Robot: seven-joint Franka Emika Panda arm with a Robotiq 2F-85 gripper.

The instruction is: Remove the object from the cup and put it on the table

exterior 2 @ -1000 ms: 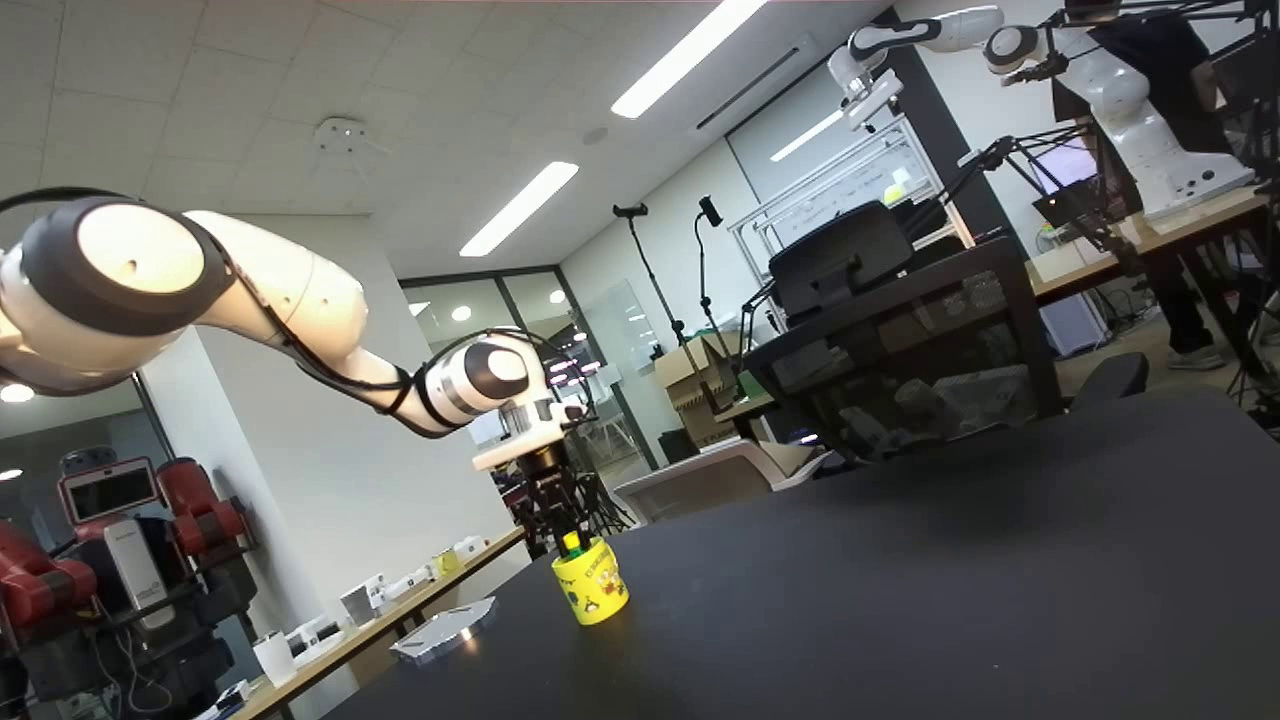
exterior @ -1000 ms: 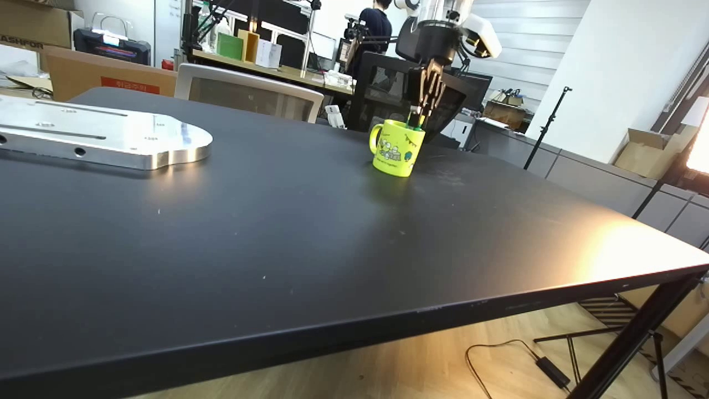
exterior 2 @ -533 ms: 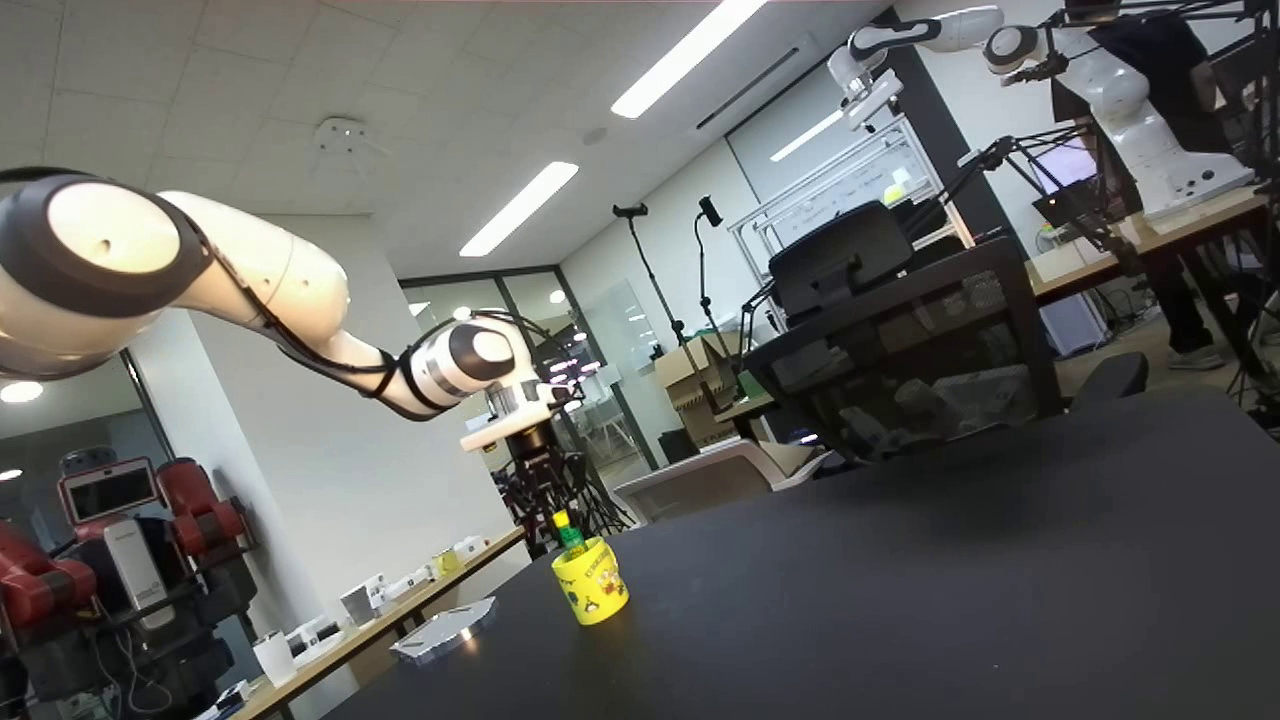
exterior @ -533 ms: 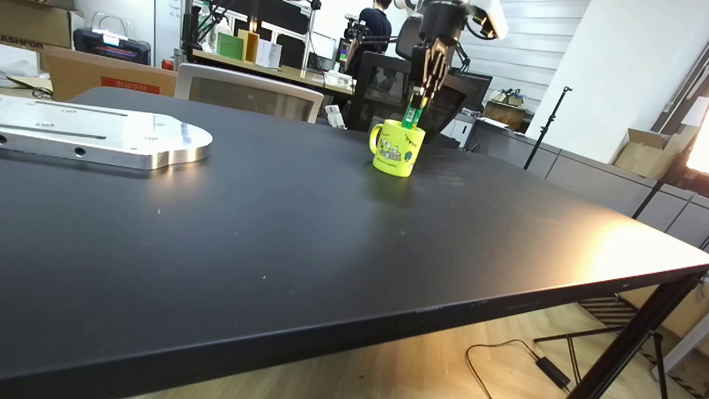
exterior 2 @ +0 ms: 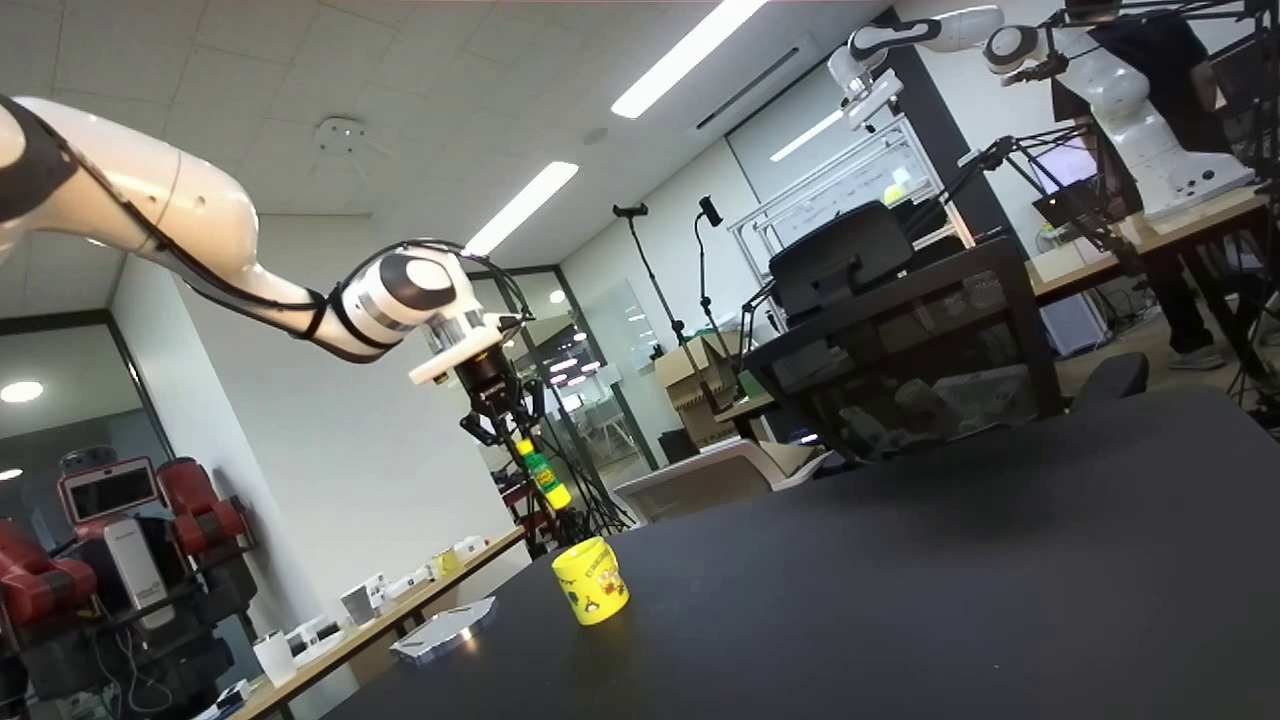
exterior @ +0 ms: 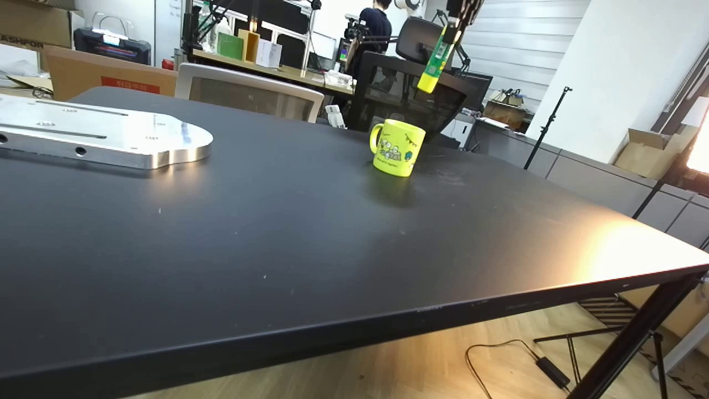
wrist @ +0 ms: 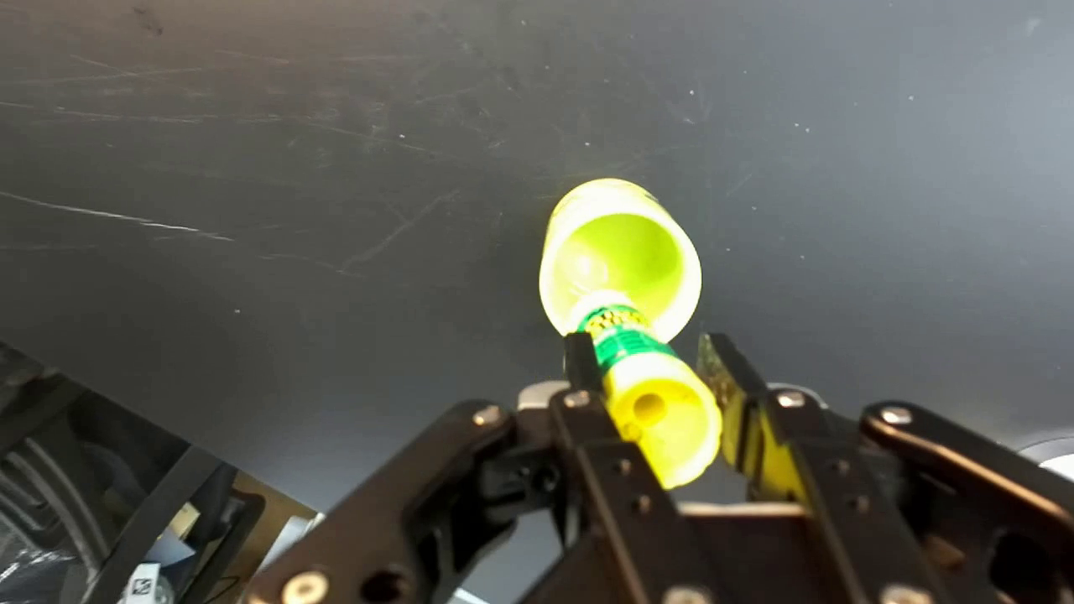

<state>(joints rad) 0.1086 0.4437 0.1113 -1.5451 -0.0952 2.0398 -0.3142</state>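
The object is a small stick with a green label and yellow ends [exterior: 436, 61]. It hangs tilted in the air above the cup, in both exterior views [exterior 2: 545, 480]. My gripper [wrist: 646, 346] is closed around the upper part of the stick; in an exterior view it shows above the cup [exterior 2: 512, 428]. The lime-green cup [exterior: 396, 151] stands upright on the black table [exterior: 310, 238], its handle to the side. In the wrist view the cup [wrist: 625, 252] lies beyond the stick and its visible inside is bare; the stick's lower end overlaps its rim.
A flat silver metal plate [exterior: 111, 133] lies on the table, and it also shows near the cup [exterior 2: 445, 630]. A light-framed chair [exterior: 249, 91] and a dark mesh chair [exterior: 388, 83] stand behind the table's far edge.
The gripper has risen from the cup with the stick. The stick was inside the cup, then partly out, and is now fully above it. The cup has stayed in place.
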